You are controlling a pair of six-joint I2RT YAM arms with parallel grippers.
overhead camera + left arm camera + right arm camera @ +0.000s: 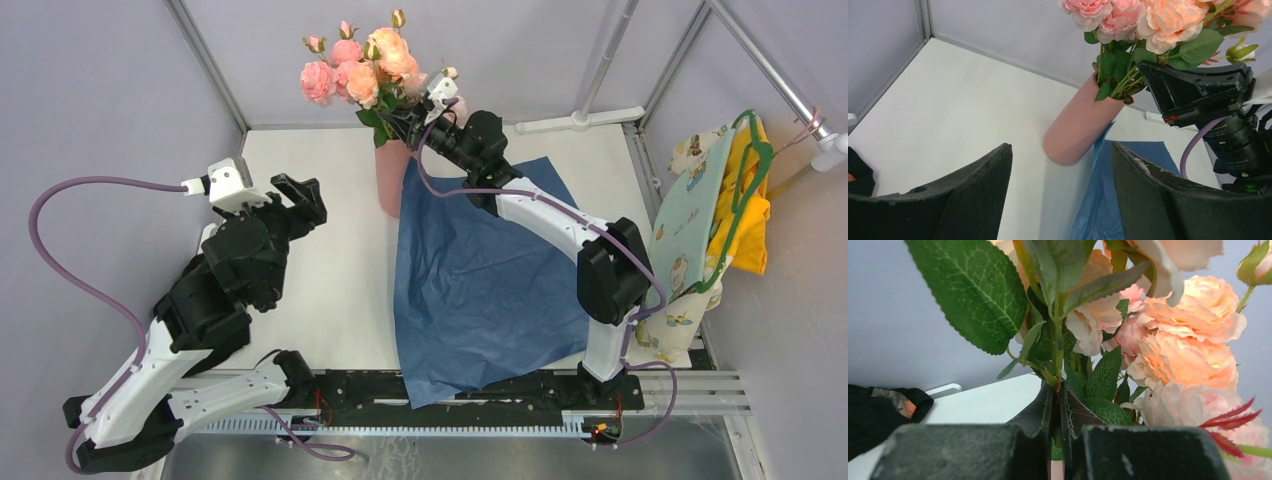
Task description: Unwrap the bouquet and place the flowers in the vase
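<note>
The right end effector (1058,402) pinches the pink and peach roses (365,65), with the tall pink vase (1075,130) just below it. The left end effector (1062,187) is wide open, empty.

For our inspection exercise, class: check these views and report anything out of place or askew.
The blue paper sheet lies creased and skewed across the table, its near corner hanging over the front edge onto the rail, its far edge at the vase's foot. The flowers stand in the vase; nothing is spilled.
</note>
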